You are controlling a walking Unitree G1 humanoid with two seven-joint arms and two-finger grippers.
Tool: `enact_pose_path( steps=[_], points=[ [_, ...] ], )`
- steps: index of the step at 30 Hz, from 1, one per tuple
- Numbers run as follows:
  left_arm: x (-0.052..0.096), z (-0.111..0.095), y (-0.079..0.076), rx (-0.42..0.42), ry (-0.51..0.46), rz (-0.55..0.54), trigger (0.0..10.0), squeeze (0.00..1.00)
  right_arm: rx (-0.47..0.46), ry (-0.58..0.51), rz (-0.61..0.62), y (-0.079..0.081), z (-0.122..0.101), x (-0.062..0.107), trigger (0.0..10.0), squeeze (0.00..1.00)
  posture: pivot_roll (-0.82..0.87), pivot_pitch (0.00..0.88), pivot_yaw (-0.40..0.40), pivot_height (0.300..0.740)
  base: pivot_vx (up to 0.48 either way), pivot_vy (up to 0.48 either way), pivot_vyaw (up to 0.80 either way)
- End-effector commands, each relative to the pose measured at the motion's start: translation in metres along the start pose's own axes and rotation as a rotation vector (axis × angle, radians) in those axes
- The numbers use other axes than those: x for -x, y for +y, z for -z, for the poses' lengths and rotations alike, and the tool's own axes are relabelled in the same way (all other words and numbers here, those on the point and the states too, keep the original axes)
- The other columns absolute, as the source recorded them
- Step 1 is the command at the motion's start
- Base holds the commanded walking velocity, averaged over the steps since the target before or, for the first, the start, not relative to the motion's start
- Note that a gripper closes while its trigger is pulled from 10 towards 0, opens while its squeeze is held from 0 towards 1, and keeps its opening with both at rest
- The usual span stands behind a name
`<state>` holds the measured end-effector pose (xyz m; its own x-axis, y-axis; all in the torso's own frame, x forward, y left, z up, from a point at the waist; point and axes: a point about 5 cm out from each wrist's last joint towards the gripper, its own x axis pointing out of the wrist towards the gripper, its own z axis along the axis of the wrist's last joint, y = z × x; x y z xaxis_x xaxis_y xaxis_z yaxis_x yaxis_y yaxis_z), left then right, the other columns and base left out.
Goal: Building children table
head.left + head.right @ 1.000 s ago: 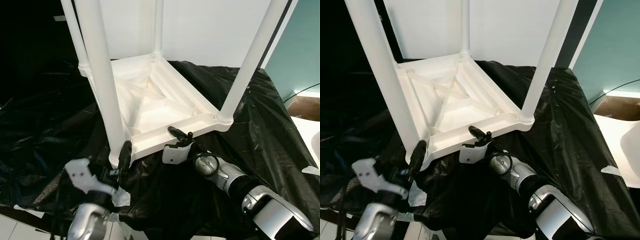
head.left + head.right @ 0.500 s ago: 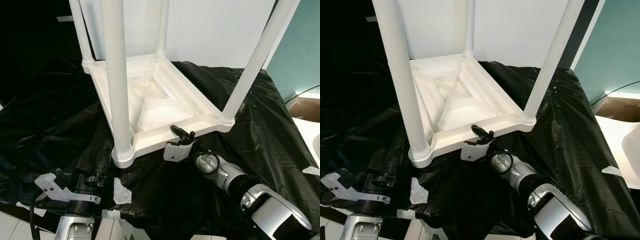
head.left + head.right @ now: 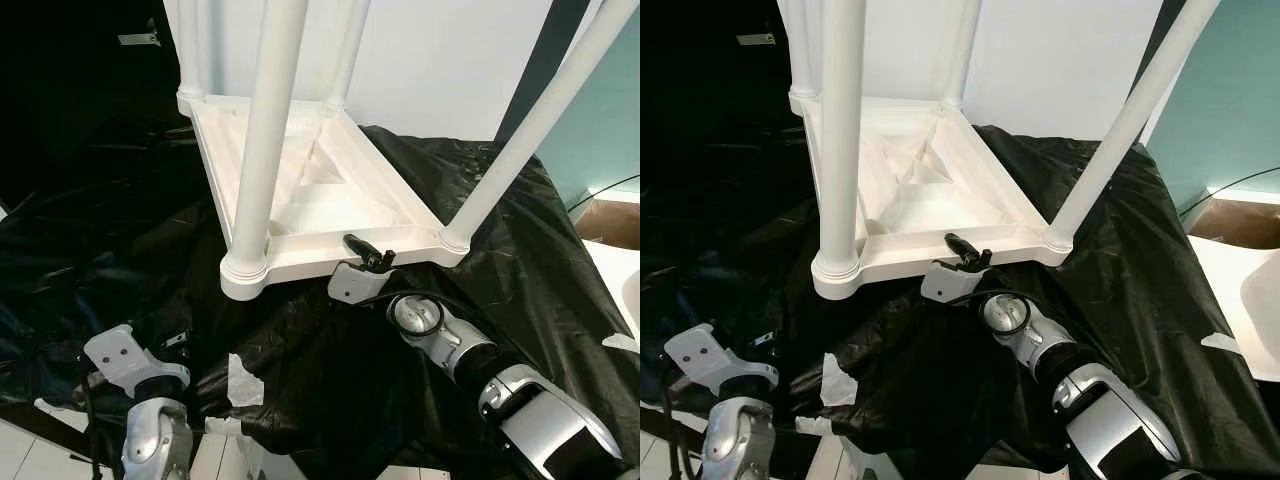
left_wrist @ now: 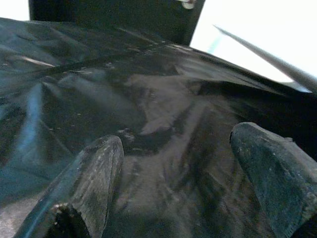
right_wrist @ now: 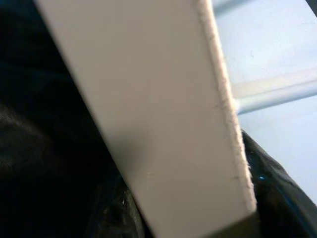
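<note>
Right gripper [image 3: 368, 256] is clamping the table [image 3: 330, 200] rim at its near edge; left gripper [image 4: 178, 173], fingers apart, is hanging lower over the black sheet [image 3: 330, 370].

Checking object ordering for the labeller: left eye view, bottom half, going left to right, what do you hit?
Silver left arm's gripper low over the black plastic sheet → white scrap of tape → near corner leg of the upturned white plastic table → right gripper at the table's near rim.

White plastic children's table [image 3: 300, 190], upturned. Glossy black plastic sheet [image 3: 480, 330] with white tape patches [image 3: 243, 378]. Silver arms with black fingers [image 4: 94, 173].
</note>
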<state>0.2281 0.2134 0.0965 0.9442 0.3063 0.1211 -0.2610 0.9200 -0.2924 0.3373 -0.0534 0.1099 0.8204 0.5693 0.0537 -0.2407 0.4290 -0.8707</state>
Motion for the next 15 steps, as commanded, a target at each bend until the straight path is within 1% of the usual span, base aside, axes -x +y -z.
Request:
enact_pose_path(
  steps=[1,2,3,4,6,7,9,10,12,14,15],
  points=[
    [-0.001,0.004,0.001,-0.032,0.004,-0.011,10.0,0.0,-0.258,-0.061,0.294,-0.047,-0.012,-0.009,0.0,0.0,0.14,0.0,-0.006,0.74,0.0,0.0,0.0],
    [-0.003,0.005,-0.001,-0.048,-0.004,-0.007,10.0,0.0,-0.322,-0.11,0.294,-0.05,-0.02,-0.01,0.0,0.0,0.13,0.0,-0.005,0.74,0.0,0.0,0.0],
    [-0.004,0.005,-0.002,-0.06,-0.01,-0.003,10.0,0.0,-0.363,-0.144,0.295,-0.052,-0.025,-0.01,0.0,0.0,0.13,0.0,-0.005,0.74,0.0,0.0,0.0],
    [-0.004,0.005,-0.002,-0.06,-0.01,-0.003,10.0,0.0,-0.363,-0.144,0.295,-0.052,-0.025,-0.01,0.0,0.0,0.13,0.0,-0.005,0.74,0.0,0.0,0.0],
    [-0.005,0.008,-0.006,-0.065,-0.014,0.004,10.0,0.0,-0.531,-0.256,0.312,-0.063,-0.042,-0.011,0.0,0.0,0.13,0.0,-0.005,0.74,0.0,0.0,0.0],
    [-0.005,0.008,-0.006,-0.065,-0.014,0.004,10.0,0.0,-0.531,-0.256,0.312,-0.063,-0.042,-0.011,0.0,0.0,0.13,0.0,-0.005,0.74,0.0,0.0,0.0],
    [-0.004,0.011,-0.011,-0.077,-0.01,0.023,10.0,0.0,-0.62,-0.304,0.365,-0.075,-0.049,-0.011,0.0,0.0,0.13,0.0,-0.004,0.74,0.0,0.0,0.0],
    [-0.004,0.011,-0.011,-0.077,-0.01,0.023,10.0,0.0,-0.62,-0.304,0.365,-0.075,-0.049,-0.011,0.0,0.0,0.13,0.0,-0.004,0.74,0.0,0.0,0.0],
    [-0.003,0.013,-0.017,-0.09,-0.008,0.043,10.0,0.0,-0.648,-0.288,0.435,-0.085,-0.047,-0.01,0.0,0.0,0.13,0.0,-0.004,0.74,0.0,0.0,0.0],
    [-0.003,0.013,-0.017,-0.09,-0.008,0.043,10.0,0.0,-0.648,-0.288,0.435,-0.085,-0.047,-0.01,0.0,0.0,0.13,0.0,-0.004,0.74,0.0,0.0,0.0],
    [-0.003,0.014,-0.02,-0.094,-0.009,0.057,10.0,0.0,-0.655,-0.254,0.491,-0.091,-0.041,-0.01,0.0,0.0,0.12,0.0,-0.001,0.74,0.0,0.0,0.0]
  ],
)
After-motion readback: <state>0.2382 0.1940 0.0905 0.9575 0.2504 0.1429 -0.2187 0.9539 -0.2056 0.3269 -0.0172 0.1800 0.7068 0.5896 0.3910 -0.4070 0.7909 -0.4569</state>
